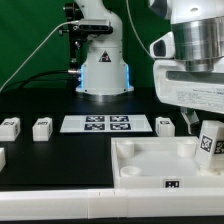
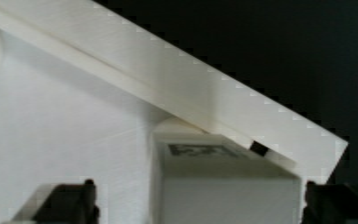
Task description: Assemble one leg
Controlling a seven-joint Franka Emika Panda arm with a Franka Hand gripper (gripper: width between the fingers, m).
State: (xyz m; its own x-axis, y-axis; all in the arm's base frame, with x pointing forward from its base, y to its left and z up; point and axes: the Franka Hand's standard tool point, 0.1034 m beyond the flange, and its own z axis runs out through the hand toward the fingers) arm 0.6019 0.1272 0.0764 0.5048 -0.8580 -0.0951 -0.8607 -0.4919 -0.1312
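On the black counter (image 1: 60,160), spare legs (image 1: 42,127) lie left of the marker board (image 1: 108,123), while at right the tool (image 1: 205,130) releases the leg (image 1: 210,142), tilted, over the white tabletop (image 1: 140,165) tray's far right corner, and only the wrist view shows both dark fingers (image 2: 69,203) flanking it.

The marker board (image 1: 107,124) lies flat on the black table (image 1: 50,165), near the white tabletop (image 1: 150,160).
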